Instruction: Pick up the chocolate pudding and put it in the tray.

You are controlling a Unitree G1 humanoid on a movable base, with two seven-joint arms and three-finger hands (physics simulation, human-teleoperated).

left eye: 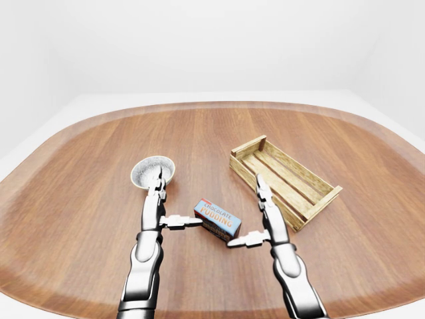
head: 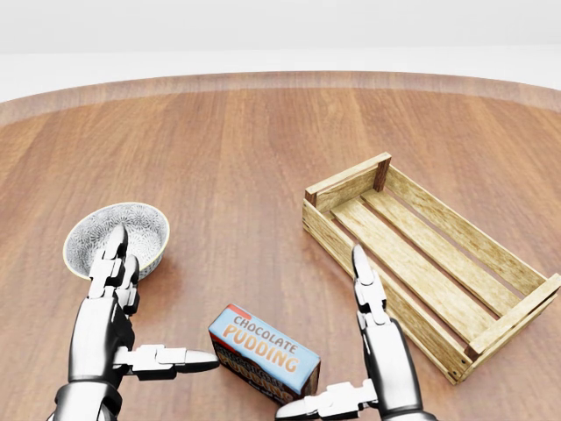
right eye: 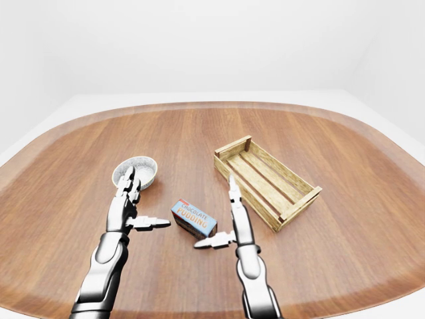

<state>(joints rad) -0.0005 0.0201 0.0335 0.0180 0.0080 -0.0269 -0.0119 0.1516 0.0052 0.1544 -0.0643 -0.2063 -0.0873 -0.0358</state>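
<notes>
Both robot hands bracket the chocolate pudding, fingers spread wide.
Left robot hand and right robot hand should squeeze evenly, then lift right to the tray.

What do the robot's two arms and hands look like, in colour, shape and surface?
Both arms are glossy silver-grey metal with darker joints, made of rounded, capsule-like segments. The left hand and the right hand each end in slim, pointed, segmented fingers of paler metal, with a thumb set sideways. No cables, sleeves or markings are visible on them.
</notes>
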